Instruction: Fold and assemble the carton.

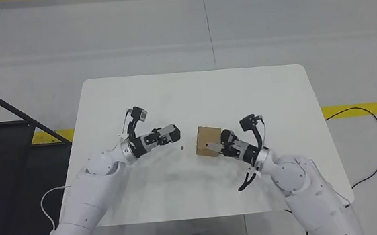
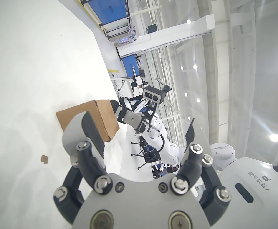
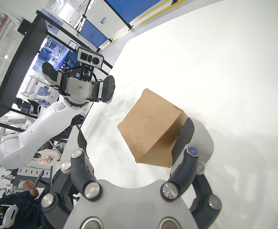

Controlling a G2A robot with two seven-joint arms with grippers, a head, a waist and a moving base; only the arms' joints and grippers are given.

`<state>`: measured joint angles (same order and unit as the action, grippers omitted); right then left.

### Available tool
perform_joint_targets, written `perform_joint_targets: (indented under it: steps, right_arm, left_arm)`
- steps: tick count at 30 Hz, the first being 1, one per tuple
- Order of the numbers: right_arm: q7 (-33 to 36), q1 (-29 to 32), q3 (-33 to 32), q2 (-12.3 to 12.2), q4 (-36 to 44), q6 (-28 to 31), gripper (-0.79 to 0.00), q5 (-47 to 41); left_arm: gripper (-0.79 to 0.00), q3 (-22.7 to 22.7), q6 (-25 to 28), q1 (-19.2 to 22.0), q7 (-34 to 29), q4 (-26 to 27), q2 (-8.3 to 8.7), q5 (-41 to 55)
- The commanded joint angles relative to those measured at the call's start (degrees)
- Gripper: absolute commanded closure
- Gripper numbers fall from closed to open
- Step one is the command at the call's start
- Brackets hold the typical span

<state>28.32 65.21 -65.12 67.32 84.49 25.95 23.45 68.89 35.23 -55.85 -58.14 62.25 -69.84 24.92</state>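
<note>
The one right gripper (image 1: 224, 144) sits at 3 o'clock from the one brown carton (image 1: 209, 140). Its fingers are spread wide. One dark pad (image 3: 184, 134) is right beside a carton side and hides a bit of it, and it is hard to tell if they touch. The carton rests near the middle of the white table (image 1: 254, 98). Every side that shows is closed, so its inside is hidden. One tiny brown scrap (image 2: 44, 159) lies at 9 o'clock from the carton. Past it, the one left gripper (image 1: 174, 133) is spread wide too, holding nothing.

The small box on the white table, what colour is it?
Plain brown all over: a small cardboard carton, seen best in the right wrist view.
</note>
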Motion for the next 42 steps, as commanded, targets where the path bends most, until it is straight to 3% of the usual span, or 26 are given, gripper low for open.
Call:
perform_joint_targets:
  steps: [1, 13, 18, 29, 35, 38, 42]
  right_arm:
    - [0.20, -1.54, 1.01, 0.27, -1.15, 0.80, -0.785, -0.28]
    - [-4.28, -7.48, 4.66, 1.51, -7.37, 6.14, -0.785, 3.93]
    - [-6.27, -2.71, 2.68, 0.63, -1.72, 3.46, -0.785, 10.68]
    - [-2.47, 9.95, -0.86, -1.33, 15.89, -5.79, -0.785, 24.33]
    - [-3.90, 11.80, -0.25, -1.35, 16.44, -10.15, -0.785, 30.43]
    - [-7.33, 12.03, 0.72, -1.11, 15.89, -13.73, -0.785, 35.36]
    - [-11.89, 12.88, 1.82, -0.82, 15.11, -14.17, -0.785, 36.79]
  left_arm:
    - [-0.785, -0.10, -0.18, 0.12, -0.56, -0.16, 0.06, -0.08]
    - [-0.785, -3.08, -0.48, 1.50, -3.17, -1.41, -0.24, -1.61]
    - [-0.785, -4.74, 0.21, 2.25, -3.97, -1.70, -0.49, -2.90]
    - [-0.785, -7.98, 0.37, 3.22, -4.59, -1.53, -1.20, -2.73]
    - [-0.785, -7.97, 1.54, 3.38, -5.06, -1.39, -1.07, -2.86]
    - [-0.785, -6.42, 2.25, 2.77, -3.31, -1.48, -0.63, -3.21]
    - [-0.785, -3.57, 2.67, 1.54, -1.68, -1.04, 0.16, -2.46]
